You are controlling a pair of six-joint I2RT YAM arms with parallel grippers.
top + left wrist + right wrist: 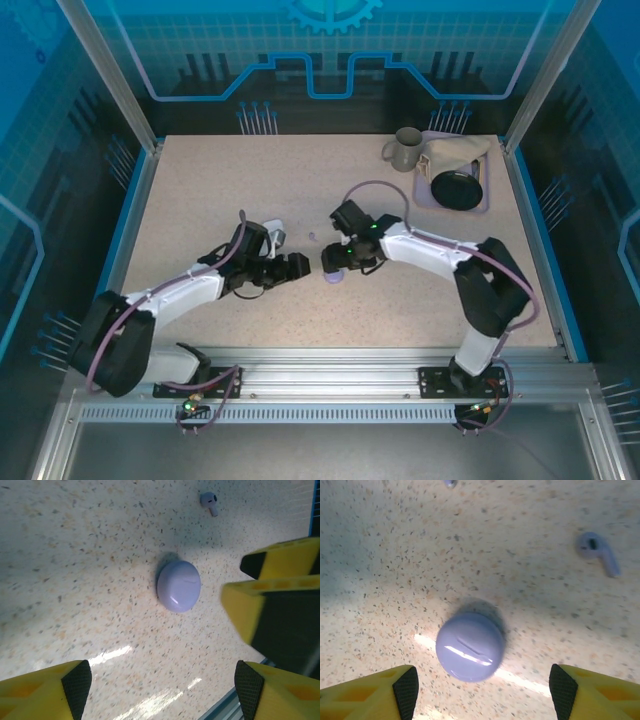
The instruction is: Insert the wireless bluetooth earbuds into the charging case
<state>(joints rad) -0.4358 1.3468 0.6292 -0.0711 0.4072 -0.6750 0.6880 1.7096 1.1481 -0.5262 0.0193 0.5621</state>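
Note:
The charging case [470, 646] is a round pale lavender puck lying shut on the speckled table, also seen as the case [178, 586] and the case [333, 279]. One lavender earbud [598, 552] lies loose beyond it, the same earbud [210, 502] and earbud [312, 237]. My right gripper [485, 695] hovers open just short of the case, nothing between its fingers. My left gripper [162, 692] is open over bare table, facing the case. The two grippers, left [298, 265] and right [332, 258], nearly meet at mid-table. A small white piece [277, 234] lies by the left arm.
A grey mug [405, 150] stands at the back right beside a lavender tray [425, 195] that holds a black bowl [458, 188] and a beige cloth [455, 152]. The right gripper's yellow fingers [280, 595] crowd the left wrist view's right side. A metal rail [330, 355] borders the near edge.

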